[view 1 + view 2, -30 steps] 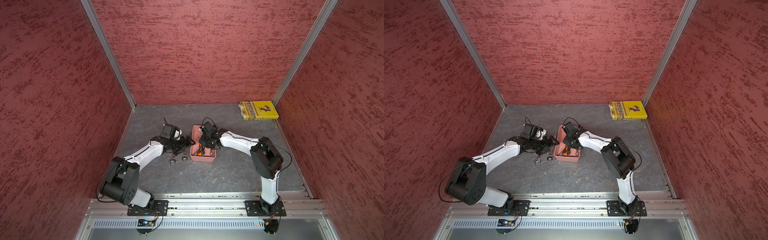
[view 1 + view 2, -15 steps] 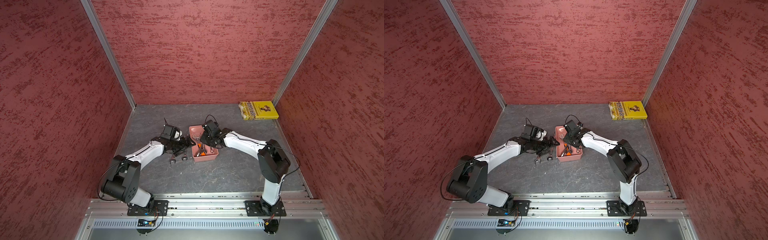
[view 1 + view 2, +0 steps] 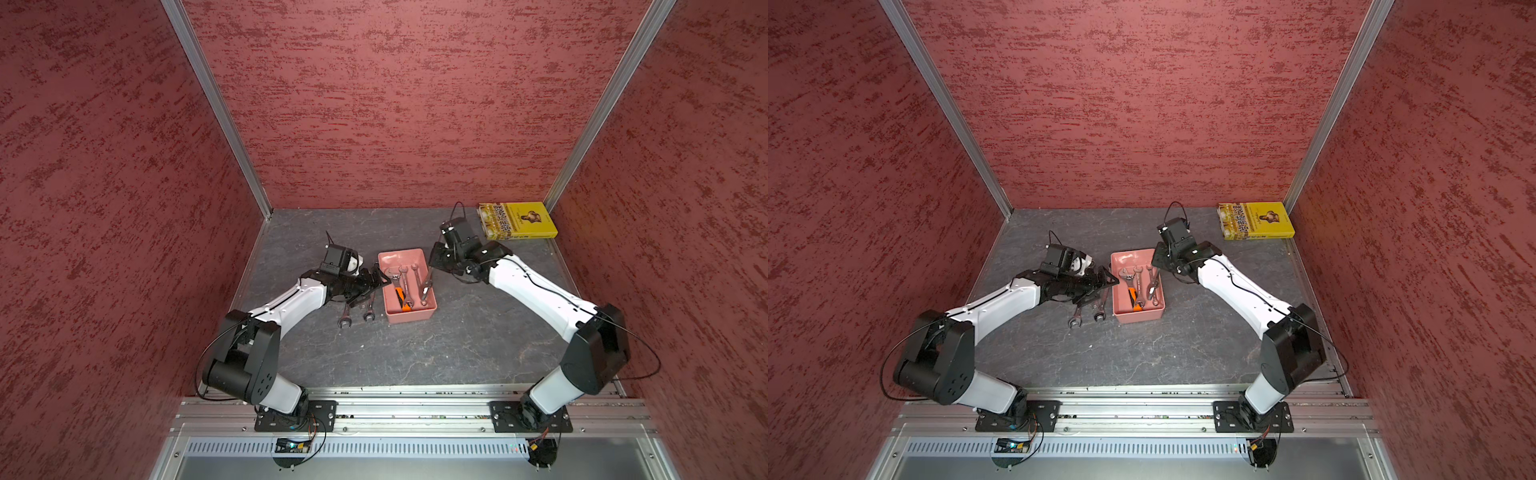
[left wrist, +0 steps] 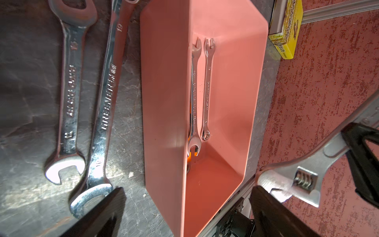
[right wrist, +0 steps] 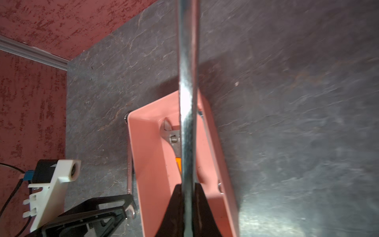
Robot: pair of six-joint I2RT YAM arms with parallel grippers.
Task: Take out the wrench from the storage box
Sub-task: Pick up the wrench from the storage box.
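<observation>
The salmon-pink storage box [image 3: 409, 320] [image 3: 1138, 316] sits mid-table with several wrenches [image 3: 405, 286] in it. My right gripper [image 3: 432, 272] [image 5: 187, 185] is shut on a silver adjustable wrench [image 3: 426, 287] [image 5: 187, 82] [image 4: 287, 178]. That wrench hangs tilted over the box's right rim, lifted off the box floor. My left gripper [image 3: 381, 277] [image 4: 187, 187] is open at the box's left wall [image 4: 164, 102], with nothing between its fingers. In the left wrist view two slim wrenches [image 4: 207, 88] lie inside the box.
Two large wrenches [image 3: 347, 316] [image 3: 369, 309] [image 4: 69, 92] lie on the grey table just left of the box, under the left arm. A yellow book [image 3: 517, 220] [image 3: 1254, 220] lies at the back right corner. Red walls close in three sides.
The right gripper has risen and moved right, carrying the adjustable wrench from the box's middle to its right rim. The left gripper has stayed at the left wall.
</observation>
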